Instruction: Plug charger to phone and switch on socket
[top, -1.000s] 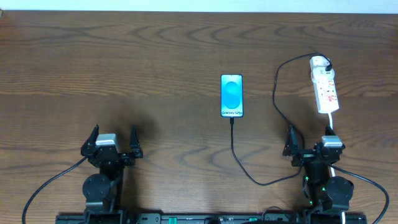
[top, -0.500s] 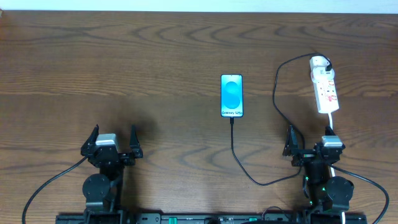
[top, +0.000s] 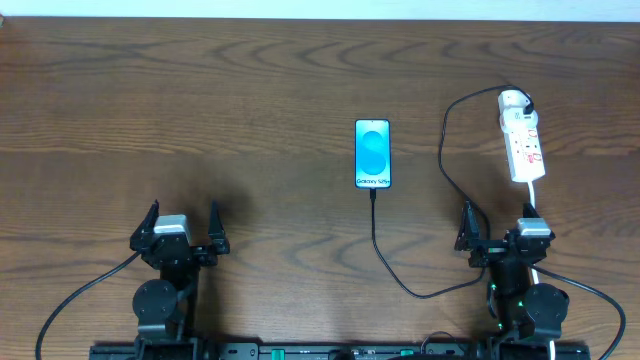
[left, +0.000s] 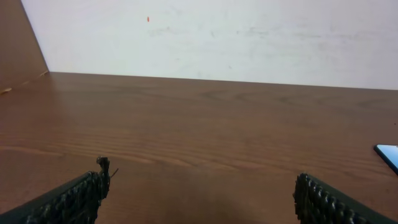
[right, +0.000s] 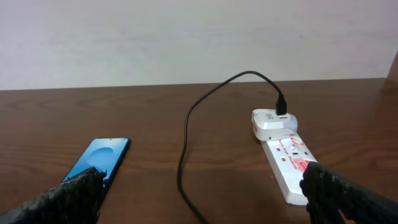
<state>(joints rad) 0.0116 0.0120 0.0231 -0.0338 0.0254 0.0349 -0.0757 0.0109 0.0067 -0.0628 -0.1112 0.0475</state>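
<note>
Brown wooden table (top: 250, 80), two arms low at its near edge, and a phone wired to a socket

The left gripper (top: 183, 218) sits well left of and nearer than the phone (top: 373, 154), jaws spread wide and holding nothing; the right gripper (top: 497, 222) sits right of and nearer than the phone, just as wide and empty. The white socket (top: 524, 148) lies well to the phone's right, its rounded end carrying a white adapter (right: 273, 121). The phone lies flat, its blue screen up. The charger (top: 374, 225) runs from that adapter, curves between phone and socket, loops near the right gripper and meets the phone's near edge, where its plug tip (top: 373, 192) looks inserted, though it is too small to be sure
</note>
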